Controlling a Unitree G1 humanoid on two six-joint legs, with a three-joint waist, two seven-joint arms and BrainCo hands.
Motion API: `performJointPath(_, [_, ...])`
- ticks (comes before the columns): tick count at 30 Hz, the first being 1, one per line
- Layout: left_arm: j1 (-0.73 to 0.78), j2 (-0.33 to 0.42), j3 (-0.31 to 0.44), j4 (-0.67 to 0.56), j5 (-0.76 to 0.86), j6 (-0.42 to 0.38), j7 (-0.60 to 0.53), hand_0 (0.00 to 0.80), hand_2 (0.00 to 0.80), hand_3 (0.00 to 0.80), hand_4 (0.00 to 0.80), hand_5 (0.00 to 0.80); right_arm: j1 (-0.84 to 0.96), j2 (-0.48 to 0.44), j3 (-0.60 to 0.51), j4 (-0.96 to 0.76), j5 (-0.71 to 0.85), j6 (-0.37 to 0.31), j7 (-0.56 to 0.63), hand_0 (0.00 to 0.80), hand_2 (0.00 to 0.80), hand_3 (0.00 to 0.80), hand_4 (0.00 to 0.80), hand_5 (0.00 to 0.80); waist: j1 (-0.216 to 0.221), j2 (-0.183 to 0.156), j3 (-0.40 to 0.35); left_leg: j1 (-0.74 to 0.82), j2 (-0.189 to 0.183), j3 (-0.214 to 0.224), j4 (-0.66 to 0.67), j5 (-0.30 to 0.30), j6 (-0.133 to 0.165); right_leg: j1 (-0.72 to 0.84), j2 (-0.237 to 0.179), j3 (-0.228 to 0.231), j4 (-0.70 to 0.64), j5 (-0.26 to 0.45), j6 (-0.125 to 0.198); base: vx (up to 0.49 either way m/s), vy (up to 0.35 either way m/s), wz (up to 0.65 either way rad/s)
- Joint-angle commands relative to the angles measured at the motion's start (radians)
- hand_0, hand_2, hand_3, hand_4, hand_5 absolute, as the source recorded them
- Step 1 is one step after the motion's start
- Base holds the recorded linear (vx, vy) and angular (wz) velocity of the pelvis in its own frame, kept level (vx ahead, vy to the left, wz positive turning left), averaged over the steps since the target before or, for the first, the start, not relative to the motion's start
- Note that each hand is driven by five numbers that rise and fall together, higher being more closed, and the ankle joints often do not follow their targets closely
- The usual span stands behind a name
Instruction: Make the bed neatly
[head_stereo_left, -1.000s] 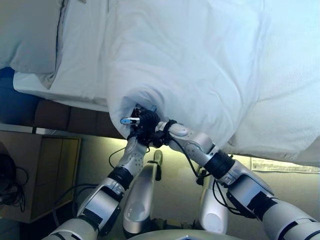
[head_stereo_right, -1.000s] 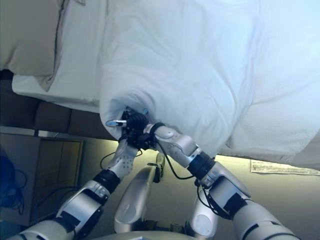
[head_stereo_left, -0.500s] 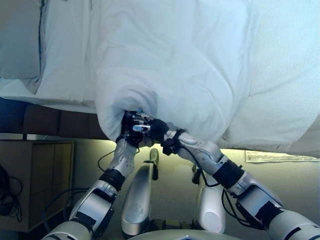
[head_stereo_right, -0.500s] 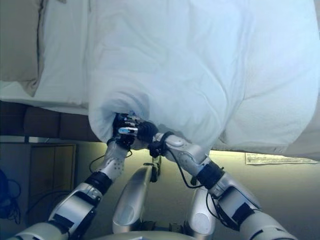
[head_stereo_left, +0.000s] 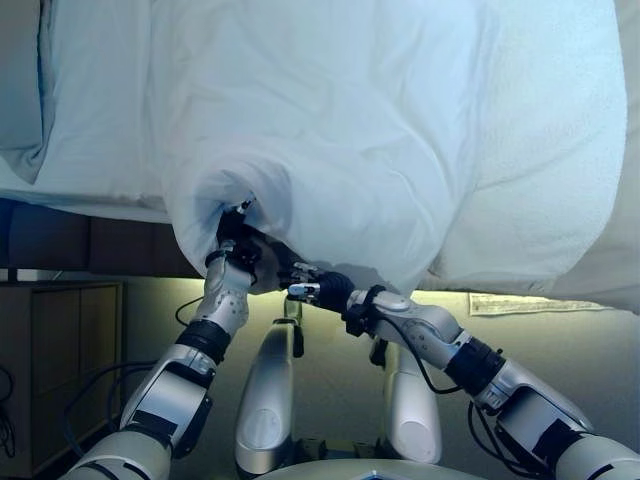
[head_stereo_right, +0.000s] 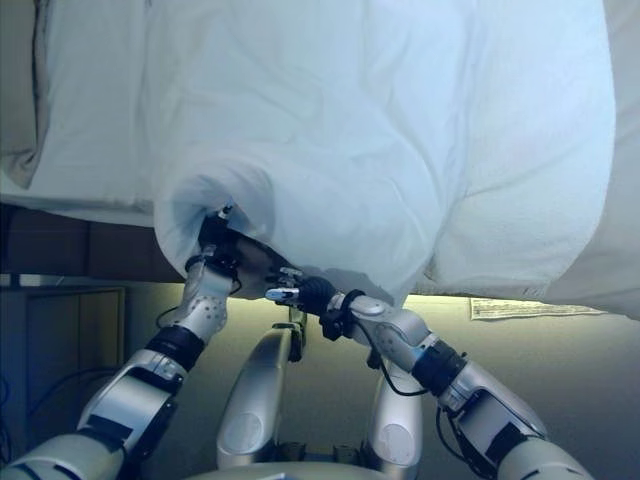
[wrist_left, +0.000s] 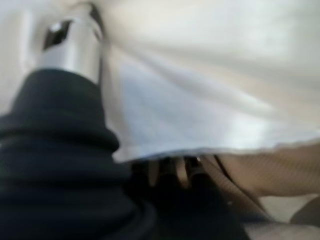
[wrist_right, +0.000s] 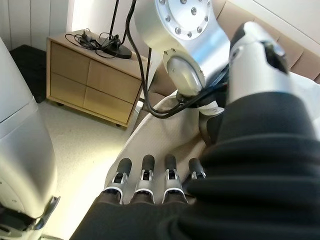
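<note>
A white duvet (head_stereo_left: 360, 120) lies over the bed, and its near corner (head_stereo_left: 205, 200) hangs bunched over the bed's edge. My left hand (head_stereo_left: 236, 246) reaches up into that bunched corner. In the left wrist view its thumb (wrist_left: 70, 45) lies on top of the white cloth (wrist_left: 200, 100) and its fingers (wrist_left: 172, 170) are under the cloth's edge, with the hand open. My right hand (head_stereo_left: 312, 290) is just below and right of the corner, apart from the duvet. Its fingers (wrist_right: 145, 175) are straight and hold nothing.
A white sheet (head_stereo_left: 95, 120) and a pillow (head_stereo_left: 18, 100) lie at the bed's left. Below the mattress is a brown bed base (head_stereo_left: 60, 240). A wooden bedside cabinet (wrist_right: 90, 80) with cables on top stands at the left on the floor. A paper strip (head_stereo_left: 520, 303) lies at the right.
My right hand has come out of the duvet corner and dropped down to the right. My left hand stays in the corner. The camera has shifted, so the bed shows further left.
</note>
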Motion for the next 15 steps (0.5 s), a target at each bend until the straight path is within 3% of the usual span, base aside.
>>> performJointPath(1, [-0.097, 0.026, 0.052, -0.027, -0.038, -0.084, -0.017, 0.000, 0.000, 0.000, 0.000, 0.000, -0.004, 0.001, -0.023, -0.068, 0.056, -0.042, 0.031, 0.000, 0.000, 0.000, 0.000, 0.000, 0.011, 0.022, -0.023, -0.012, -0.035, -0.062, -0.138, 0.198, -0.027, -0.012, -0.051, 0.059, 0.109, 0.066, 0.075, 0.000, 0.000, 0.00])
performJointPath(7, [-0.080, 0.055, 0.093, -0.028, -0.030, -0.099, 0.030, 0.000, 0.000, 0.000, 0.000, 0.000, 0.015, -0.016, -0.047, -0.059, 0.050, -0.065, 0.036, 0.000, 0.000, 0.000, 0.000, 0.000, 0.014, 0.025, -0.028, -0.006, -0.036, -0.062, -0.137, 0.193, -0.028, -0.007, -0.055, 0.056, 0.106, 0.063, 0.073, 0.002, 0.003, -0.01])
performJointPath(15, [0.021, 0.121, 0.224, 0.013, -0.111, -0.087, 0.088, 0.000, 0.000, 0.000, 0.000, 0.000, 0.066, -0.062, -0.074, -0.087, 0.033, -0.102, 0.061, 0.000, 0.000, 0.000, 0.000, 0.000, 0.017, 0.056, -0.051, 0.016, -0.043, -0.058, -0.143, 0.187, -0.035, -0.005, -0.072, 0.056, 0.121, 0.039, 0.067, 0.016, 0.072, -0.03])
